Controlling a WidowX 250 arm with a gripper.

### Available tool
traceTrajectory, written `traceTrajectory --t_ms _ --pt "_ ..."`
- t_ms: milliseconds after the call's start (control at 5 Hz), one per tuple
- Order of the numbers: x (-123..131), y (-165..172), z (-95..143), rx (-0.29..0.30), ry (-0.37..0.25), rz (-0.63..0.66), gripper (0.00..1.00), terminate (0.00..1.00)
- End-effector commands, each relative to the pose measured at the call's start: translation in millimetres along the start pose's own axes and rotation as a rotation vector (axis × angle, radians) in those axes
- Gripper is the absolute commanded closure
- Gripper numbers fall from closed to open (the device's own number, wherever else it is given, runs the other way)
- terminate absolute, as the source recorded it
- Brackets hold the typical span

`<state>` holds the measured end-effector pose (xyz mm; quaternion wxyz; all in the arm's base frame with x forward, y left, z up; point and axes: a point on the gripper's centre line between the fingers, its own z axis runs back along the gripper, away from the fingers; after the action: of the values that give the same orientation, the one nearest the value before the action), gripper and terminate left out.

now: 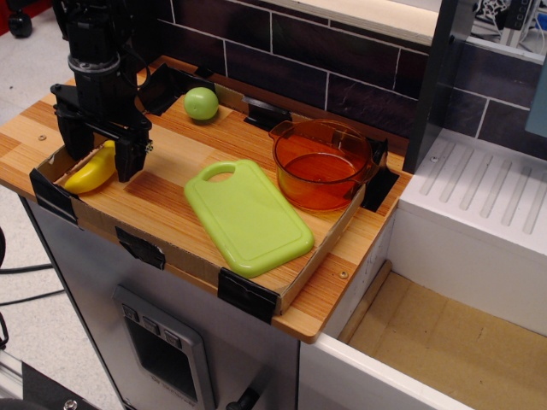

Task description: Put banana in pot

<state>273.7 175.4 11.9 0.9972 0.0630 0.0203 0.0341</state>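
Note:
The yellow banana lies at the left end of the wooden tray, near its front-left corner. My black gripper is open and hangs straight down over the banana, one finger on each side of its upper end. The fingertips are close to the tray floor. The transparent orange-red pot stands empty at the tray's right end, well away from the gripper.
A light-green cutting board lies flat in the tray's middle, between banana and pot. A round green fruit sits at the back edge. A dark tiled wall runs behind. A white sink unit is to the right.

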Motion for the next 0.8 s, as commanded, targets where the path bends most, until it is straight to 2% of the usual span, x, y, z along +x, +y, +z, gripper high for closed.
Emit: traceTrajectory --t_ms 0,200,400,600 --pt "6 8 9 -0.006 -0.057 -0.028 1.00 0.00" --pt "5 8 12 -0.012 -0.068 -0.011 1.00 0.00" --pt "5 4 26 0.006 -0.081 0.027 1.00 0.00" --pt "9 -7 52 -0.036 -0.077 0.071 1.00 0.00"
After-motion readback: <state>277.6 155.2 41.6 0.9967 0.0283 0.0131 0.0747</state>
